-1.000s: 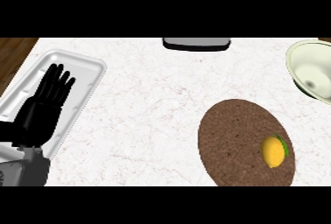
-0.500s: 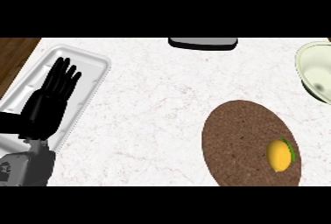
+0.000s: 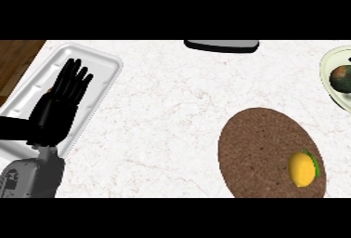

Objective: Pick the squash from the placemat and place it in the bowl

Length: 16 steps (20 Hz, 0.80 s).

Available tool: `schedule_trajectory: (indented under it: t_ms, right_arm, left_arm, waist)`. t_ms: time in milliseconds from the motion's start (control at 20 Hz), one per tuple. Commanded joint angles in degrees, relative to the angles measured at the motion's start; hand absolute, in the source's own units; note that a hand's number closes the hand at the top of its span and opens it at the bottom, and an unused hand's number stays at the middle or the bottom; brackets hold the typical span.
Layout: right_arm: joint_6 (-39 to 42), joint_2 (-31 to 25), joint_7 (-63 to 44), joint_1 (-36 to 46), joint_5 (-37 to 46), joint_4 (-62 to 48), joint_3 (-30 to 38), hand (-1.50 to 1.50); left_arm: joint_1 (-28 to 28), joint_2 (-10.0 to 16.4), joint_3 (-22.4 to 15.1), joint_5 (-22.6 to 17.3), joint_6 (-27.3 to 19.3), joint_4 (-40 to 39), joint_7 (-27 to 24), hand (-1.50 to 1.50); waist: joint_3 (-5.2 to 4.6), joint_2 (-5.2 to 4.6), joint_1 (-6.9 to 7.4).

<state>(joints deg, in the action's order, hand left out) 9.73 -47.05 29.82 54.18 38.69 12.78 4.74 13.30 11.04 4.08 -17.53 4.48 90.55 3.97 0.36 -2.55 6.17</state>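
Observation:
A yellow squash (image 3: 302,169) with a green edge lies on the right part of the brown oval placemat (image 3: 264,148). The pale green bowl (image 3: 328,75) sits at the right edge, cut off by the frame, with a dark round thing (image 3: 342,78) inside it. My left hand (image 3: 60,104) is open, fingers straight and pointing up, over the white tray at the left, far from the squash. My right hand does not show.
A white rectangular tray (image 3: 103,76) lies at the left under my hand. A dark flat object (image 3: 221,45) sits at the counter's far edge. Brown wood (image 3: 17,58) shows beyond the counter's left edge.
The view has shifted, so everything sits slightly further right in the picture. My left hand is still in about the same place over the tray.

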Motion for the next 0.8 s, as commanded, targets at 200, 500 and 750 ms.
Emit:
schedule_trajectory:
  t_ms: [200,500,750]
  right_arm:
    - [5.71,2.78,7.92,2.12,-4.76,-4.31,4.74,-1.50]
    - [12.53,0.20,5.08,6.30,-16.89,-9.14,17.11,-1.50]
    - [14.39,-6.00,4.52,4.15,-21.14,-10.63,21.60,-1.50]
  left_arm:
    - [-0.13,1.05,0.89,-0.85,1.25,-0.61,0.21,0.00]
    - [-0.16,1.07,1.32,-0.98,0.91,0.24,0.15,0.00]
    - [-1.18,1.22,1.96,-1.14,1.20,-0.60,-0.54,0.00]
  waist:
    - [0.18,-0.03,-0.14]
    - [0.19,0.19,-0.34]
    - [0.18,-0.05,-1.27]
